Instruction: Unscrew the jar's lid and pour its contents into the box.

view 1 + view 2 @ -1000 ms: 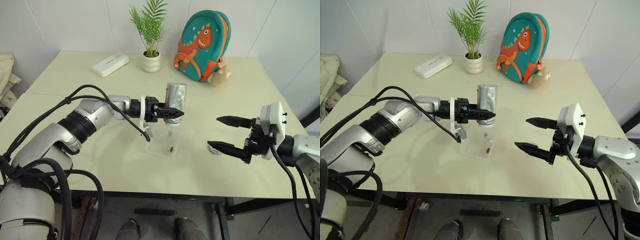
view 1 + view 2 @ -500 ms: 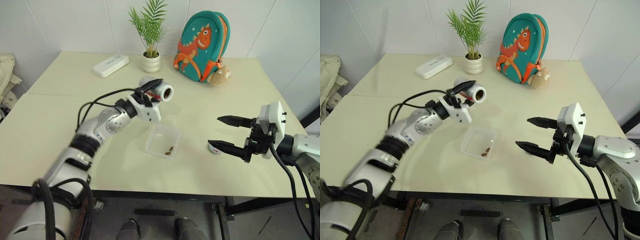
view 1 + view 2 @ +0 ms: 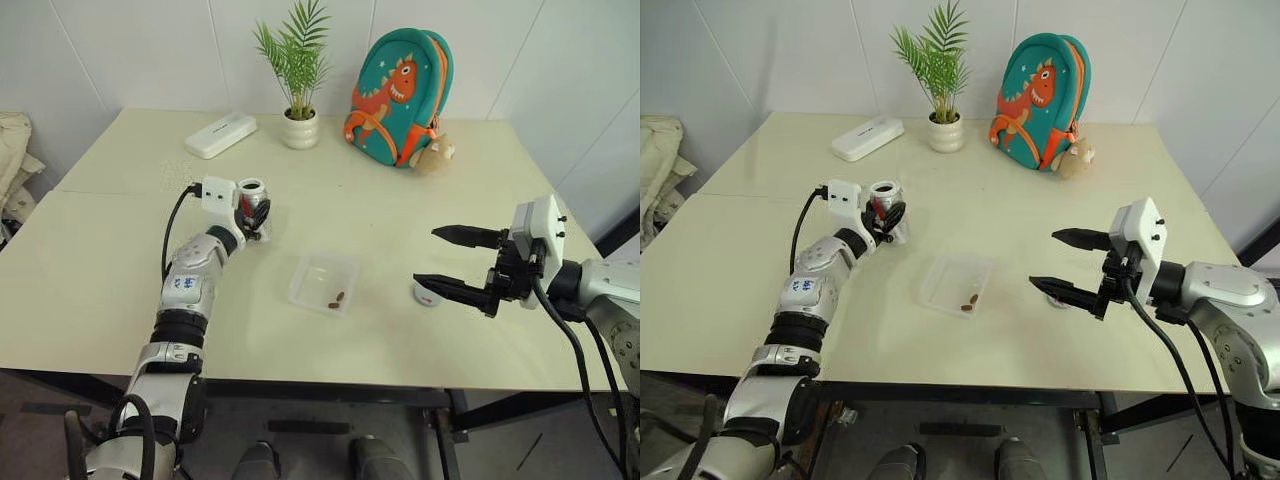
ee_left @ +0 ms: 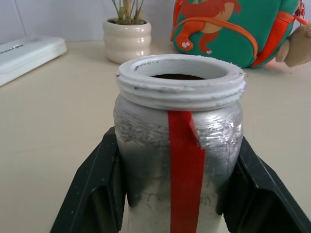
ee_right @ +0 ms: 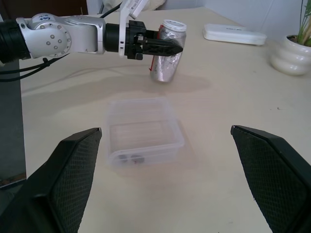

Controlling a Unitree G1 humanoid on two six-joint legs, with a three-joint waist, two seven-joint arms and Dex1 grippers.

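My left gripper (image 3: 256, 214) is pinching the jar (image 4: 179, 141), one black finger on each side of it, with the red stripe facing my wrist. The jar has no lid on and its white mouth points up. It stands upright at the left side of the table (image 3: 120, 270), and I think its bottom is on the table or just above it. I should lower it gently until it sits flat, then let go slowly so it does not tip over. My right gripper (image 3: 452, 262) hangs over the right side of the table with its fingers spread wide and nothing in them. The lid (image 3: 427, 294) lies on the table just under it. The box (image 3: 325, 282) sits in the middle, between my two grippers, and the brown bits (image 3: 337, 300) lie in its near right corner. So the pouring looks done to me. One second ago my left gripper held the jar tipped over right above the box. Since then it has swung left, away from the box, and the jar has turned upright. My right gripper has stayed where it was.
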